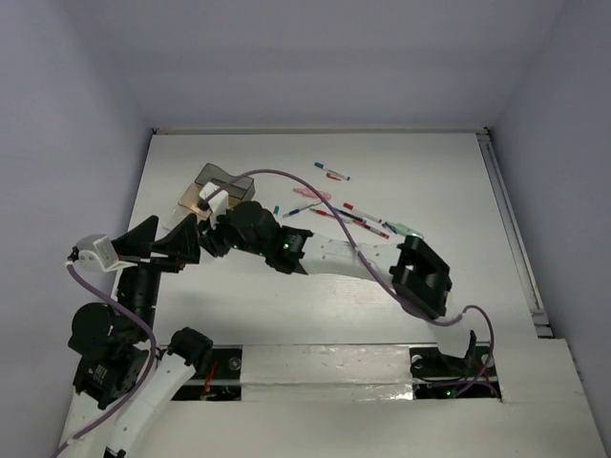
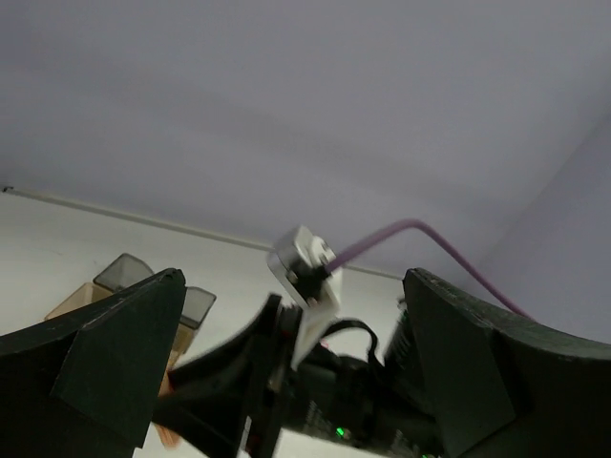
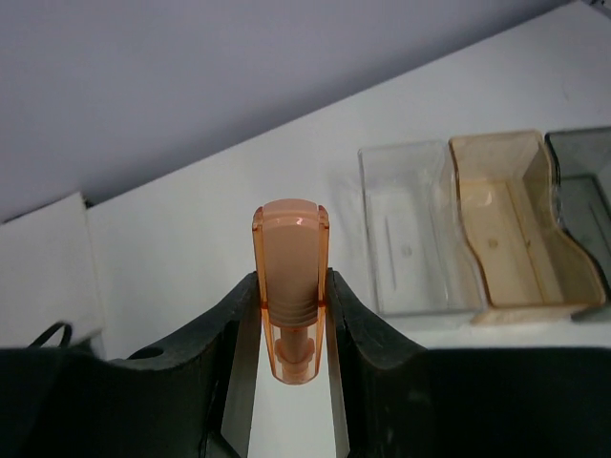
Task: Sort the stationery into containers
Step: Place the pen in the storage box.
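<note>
Showing the right gripper clamped on a translucent orange eraser-like piece, which stands upright between the jaws with its rounded end above the fingertips. The pinch sits low on the body, so the top is left free and, by judgement, the piece can drop cleanly on release. Beyond it three containers lie side by side on the worktop: a clear tray, a tan tray and a smoky grey tray. Their open tops face up to take items from above, and the clear and tan ones show nothing inside. The piece is short of the clear tray and over none of them. The left gripper, jaws spread wide and empty, hangs near the trays on their near side, apparently out of the way. Pens and markers lie loose to the right, unsorted.
</note>
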`<state>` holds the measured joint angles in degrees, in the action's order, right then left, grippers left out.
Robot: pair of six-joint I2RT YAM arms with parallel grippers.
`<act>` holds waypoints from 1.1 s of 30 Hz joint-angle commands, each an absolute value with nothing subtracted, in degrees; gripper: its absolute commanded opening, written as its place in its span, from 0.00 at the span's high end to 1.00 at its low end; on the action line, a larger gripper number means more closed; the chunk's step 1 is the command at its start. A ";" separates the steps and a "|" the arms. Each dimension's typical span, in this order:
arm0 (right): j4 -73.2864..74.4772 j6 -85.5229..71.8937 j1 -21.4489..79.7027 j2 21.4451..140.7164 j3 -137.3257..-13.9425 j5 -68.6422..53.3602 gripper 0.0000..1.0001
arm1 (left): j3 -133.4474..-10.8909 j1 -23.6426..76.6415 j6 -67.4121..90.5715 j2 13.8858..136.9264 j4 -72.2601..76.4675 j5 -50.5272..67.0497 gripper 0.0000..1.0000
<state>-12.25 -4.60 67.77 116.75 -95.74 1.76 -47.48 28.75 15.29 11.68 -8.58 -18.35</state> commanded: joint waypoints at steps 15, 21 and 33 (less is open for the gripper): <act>-6.50 -1.32 60.47 145.63 -134.56 -8.53 0.95 | -41.40 25.75 12.39 8.26 -2.81 -22.06 0.01; -5.98 -1.32 60.47 146.07 -133.42 -9.84 0.89 | -41.40 25.75 12.30 8.52 -2.99 -21.45 0.01; -6.68 -2.46 59.85 145.72 -133.15 -9.75 0.51 | -41.22 25.22 12.13 8.88 -3.08 -20.13 0.01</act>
<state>-4.67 -2.35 60.05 146.32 -131.11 -8.82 -41.69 25.41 12.88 8.86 -5.82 -20.95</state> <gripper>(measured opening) 0.471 0.990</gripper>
